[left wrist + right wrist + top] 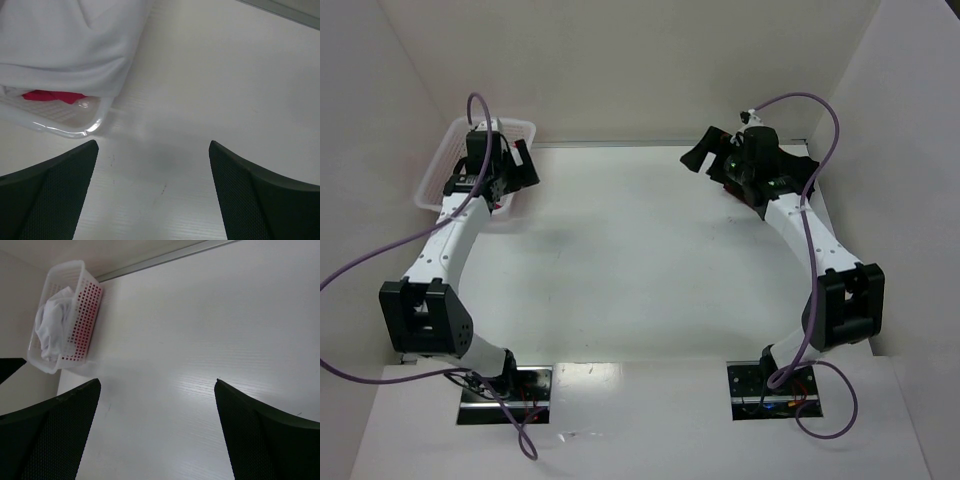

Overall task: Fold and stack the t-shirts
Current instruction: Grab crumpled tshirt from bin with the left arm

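Observation:
A white t-shirt lies heaped in the white mesh basket, with a bright pink-magenta t-shirt under it. My left gripper is open and empty over bare table just right of the basket's corner; it also shows in the top view. My right gripper is open and empty, facing across the table toward the basket. In the top view the right gripper hovers at the back right, above a black t-shirt with some dark red cloth at its edge.
The basket stands in the back left corner against the white walls. The white table spreads between the two arms. Purple cables loop from both wrists.

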Robot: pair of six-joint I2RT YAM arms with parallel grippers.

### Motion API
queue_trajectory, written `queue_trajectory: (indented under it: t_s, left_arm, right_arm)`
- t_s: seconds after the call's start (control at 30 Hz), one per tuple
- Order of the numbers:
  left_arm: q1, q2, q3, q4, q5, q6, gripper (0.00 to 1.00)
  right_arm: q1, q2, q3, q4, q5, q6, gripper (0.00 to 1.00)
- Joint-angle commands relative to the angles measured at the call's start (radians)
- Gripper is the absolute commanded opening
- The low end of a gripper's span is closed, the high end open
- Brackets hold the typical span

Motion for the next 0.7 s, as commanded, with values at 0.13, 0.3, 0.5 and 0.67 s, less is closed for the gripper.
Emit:
queue_trajectory:
  t_s: [0.13,0.3,0.5,0.67]
  left_arm:
    - [0.105,0.147,0.149,0.100,-0.147,0.053,0.99]
    - [0.160,0.253,0.194,0.119,-0.141,0.032,0.99]
    - [0.161,0.323,0.183,0.164,-0.142,0.032,0.99]
    - [0.161,0.353,0.188,0.200,-0.078,0.041,0.96]
  right_arm:
    - [0.028,0.015,0.022,0.037,0.021,-0.012,1.00]
    - [0.028,0.006,-0.024,0.050,0.021,-0.012,1.00]
    - [0.028,0.015,-0.016,0.029,0.021,-0.012,1.00]
    - [0.028,0.015,-0.016,0.033,0.021,-0.008,1.00]
